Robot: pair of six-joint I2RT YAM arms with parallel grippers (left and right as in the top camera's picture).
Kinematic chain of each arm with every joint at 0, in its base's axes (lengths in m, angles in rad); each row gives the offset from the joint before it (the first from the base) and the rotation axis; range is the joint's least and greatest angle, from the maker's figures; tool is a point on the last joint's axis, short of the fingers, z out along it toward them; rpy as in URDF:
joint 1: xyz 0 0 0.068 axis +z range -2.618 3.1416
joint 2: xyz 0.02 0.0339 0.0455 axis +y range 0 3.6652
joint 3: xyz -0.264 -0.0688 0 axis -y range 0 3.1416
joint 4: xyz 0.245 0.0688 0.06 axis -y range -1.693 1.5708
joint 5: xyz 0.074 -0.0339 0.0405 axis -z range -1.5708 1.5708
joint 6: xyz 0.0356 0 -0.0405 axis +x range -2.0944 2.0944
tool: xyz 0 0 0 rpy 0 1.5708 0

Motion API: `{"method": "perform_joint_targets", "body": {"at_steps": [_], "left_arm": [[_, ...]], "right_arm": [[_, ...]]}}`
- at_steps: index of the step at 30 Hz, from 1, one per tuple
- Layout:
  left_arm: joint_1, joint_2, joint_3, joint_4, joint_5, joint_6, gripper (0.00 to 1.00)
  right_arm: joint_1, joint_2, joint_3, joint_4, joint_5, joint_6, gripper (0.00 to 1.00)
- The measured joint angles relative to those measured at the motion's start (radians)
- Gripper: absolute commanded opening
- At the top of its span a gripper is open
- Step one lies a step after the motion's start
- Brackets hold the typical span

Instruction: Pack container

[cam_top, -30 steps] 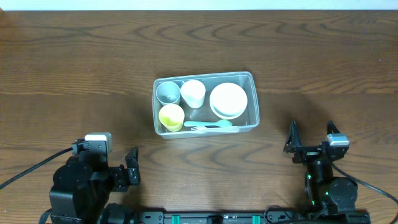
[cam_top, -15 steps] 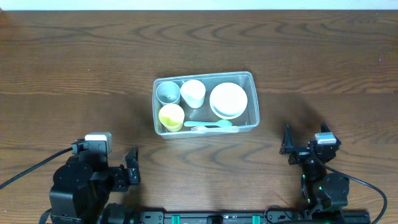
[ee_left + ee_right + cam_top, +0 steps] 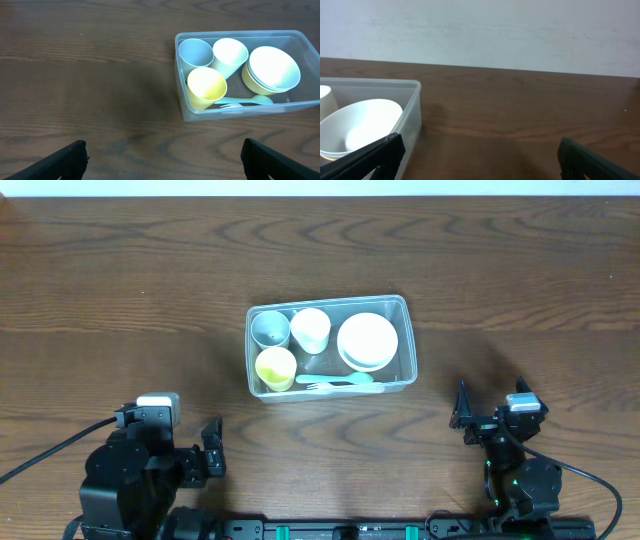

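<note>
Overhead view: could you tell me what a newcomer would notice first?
The clear container sits centre frame, holding three cups at left, stacked bowls at right and a fork in front. The left end effector and right end effector sit open near the front edge.

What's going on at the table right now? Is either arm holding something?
Neither arm is holding anything. The left gripper and the right gripper are both open and empty, raised over the near edge of the table, well clear of the container. The container sits mid-table and holds a grey cup, a white cup, a yellow cup, stacked bowls and plastic cutlery along its near wall. Nothing loose is visible outside it, so the packing looks done.
</note>
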Motion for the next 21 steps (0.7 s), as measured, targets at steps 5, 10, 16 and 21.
{"method": "perform_joint_targets", "body": {"at_steps": [5, 10, 16, 21], "left_arm": [[0.000, 0.000, 0.000, 0.000, 0.000, 0.000, 0.98], [0.023, -0.001, -0.001, -0.085, 0.000, 0.000, 0.98], [0.093, -0.118, -0.114, -0.053, 0.000, 0.001, 0.98], [0.125, -0.294, -0.306, 0.085, 0.000, 0.001, 0.98]], "right_arm": [[0.000, 0.000, 0.000, 0.000, 0.000, 0.000, 0.99], [0.000, 0.000, 0.000, 0.000, 0.000, 0.000, 0.99], [0.000, 0.000, 0.000, 0.000, 0.000, 0.000, 0.99], [0.000, 0.000, 0.000, 0.000, -0.002, 0.000, 0.99]]}}
